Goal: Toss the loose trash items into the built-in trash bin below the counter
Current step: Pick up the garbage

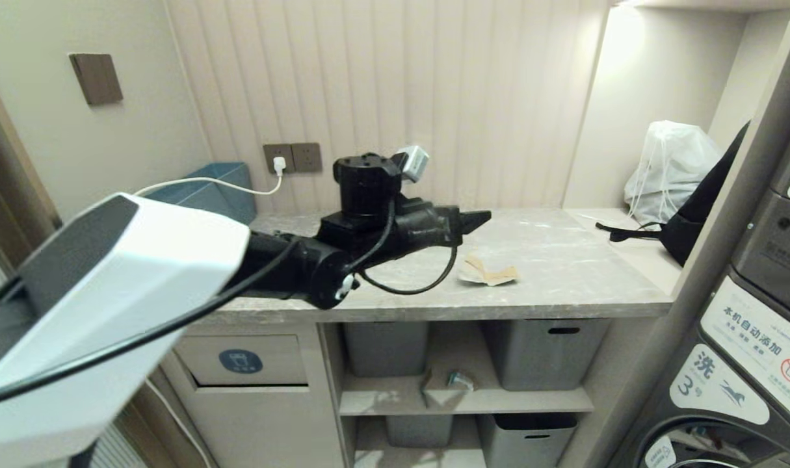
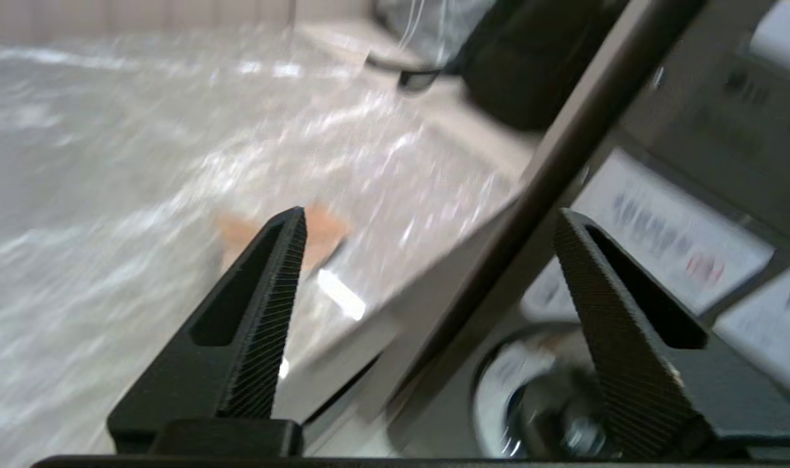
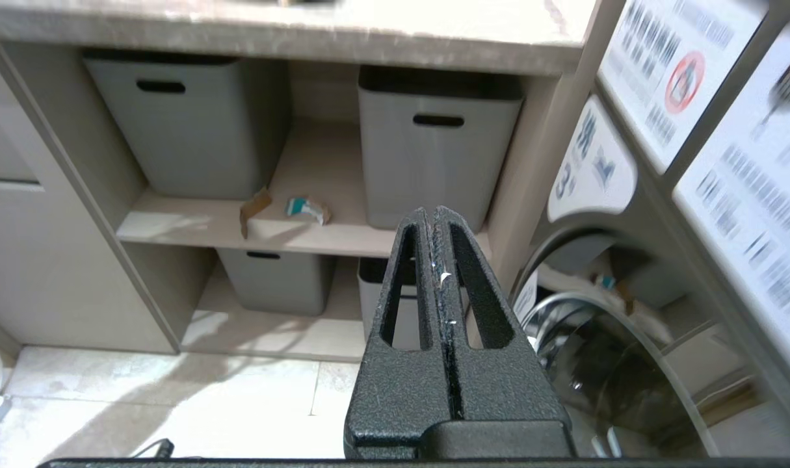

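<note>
Grey marble counter (image 1: 551, 260) carries a torn brown scrap (image 1: 489, 271) near its front edge. Well away from the scrap, the left gripper (image 2: 427, 260) hovers spread and empty; a shallow pinch could nudge the scrap off that edge. Right gripper (image 3: 437, 247) hangs pressed together below.

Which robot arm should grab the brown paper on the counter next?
Left. Its end effector is open over the counter, still well away from the paper scrap. The right end effector is shut and down low by the shelves.

brown scrap (image 2: 323, 237) blurred, perhaps cardboard
</note>
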You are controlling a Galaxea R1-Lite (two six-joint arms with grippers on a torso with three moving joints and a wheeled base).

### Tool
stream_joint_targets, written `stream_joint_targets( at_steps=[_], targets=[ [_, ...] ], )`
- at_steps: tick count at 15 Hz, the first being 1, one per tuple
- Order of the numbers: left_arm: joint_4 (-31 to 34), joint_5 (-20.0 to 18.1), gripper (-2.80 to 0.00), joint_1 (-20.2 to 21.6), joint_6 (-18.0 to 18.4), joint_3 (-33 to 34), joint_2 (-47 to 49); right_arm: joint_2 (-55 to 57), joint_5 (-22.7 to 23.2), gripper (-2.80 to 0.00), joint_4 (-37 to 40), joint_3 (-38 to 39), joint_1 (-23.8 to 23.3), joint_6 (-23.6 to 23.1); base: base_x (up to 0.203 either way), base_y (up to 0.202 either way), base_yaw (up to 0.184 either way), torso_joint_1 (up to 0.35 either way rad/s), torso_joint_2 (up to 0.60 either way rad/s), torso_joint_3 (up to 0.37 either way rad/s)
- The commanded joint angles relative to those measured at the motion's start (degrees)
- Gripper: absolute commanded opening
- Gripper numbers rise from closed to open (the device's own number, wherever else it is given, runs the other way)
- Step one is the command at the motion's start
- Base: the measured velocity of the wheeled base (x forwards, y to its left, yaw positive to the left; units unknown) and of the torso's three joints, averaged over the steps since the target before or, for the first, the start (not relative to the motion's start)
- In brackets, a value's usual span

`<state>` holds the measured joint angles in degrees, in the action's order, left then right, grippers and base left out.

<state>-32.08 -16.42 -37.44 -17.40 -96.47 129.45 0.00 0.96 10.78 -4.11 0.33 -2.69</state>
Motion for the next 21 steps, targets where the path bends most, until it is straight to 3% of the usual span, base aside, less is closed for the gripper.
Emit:
stream_joint_targets(
  at_steps=[1,2,5,8,12,21],
  targets=[
    [0.28,0.45,0.00,-0.99,-5.05,-10.49,10.87,0.00,-0.11,-2.80,-0.72,0.17,0.02,-0.03,0.000,0.000,0.000,0.274,-0.61,-0.318],
    [1.17,1.20,0.00,-1.29,-8.65,-14.68,13.42,0.00,-0.17,-2.80,-1.47,0.49,0.02,-0.03,0.000,0.000,0.000,0.281,-0.61,-0.322],
    [2.44,4.87,0.00,-1.70,-25.45,-15.29,18.25,0.00,-0.17,-2.80,-1.66,0.50,0.02,-0.03,0.000,0.000,0.000,0.218,-0.49,-0.235],
    [2.56,9.80,0.00,-1.28,-33.22,-15.16,20.28,0.00,-0.72,-2.80,-2.30,0.84,0.02,0.06,0.000,0.000,0.000,0.012,-0.01,-0.014],
    [2.87,9.89,0.00,-1.19,-34.19,-15.16,22.68,0.00,-0.38,-2.80,-10.68,4.05,0.02,-1.43,0.000,0.000,0.000,0.000,0.00,0.000],
    [2.39,7.74,0.00,0.09,-35.07,-15.16,23.74,0.00,-0.26,-2.80,-10.60,4.11,0.02,-2.23,0.000,0.000,0.000,0.000,0.00,0.000]
  ],
)
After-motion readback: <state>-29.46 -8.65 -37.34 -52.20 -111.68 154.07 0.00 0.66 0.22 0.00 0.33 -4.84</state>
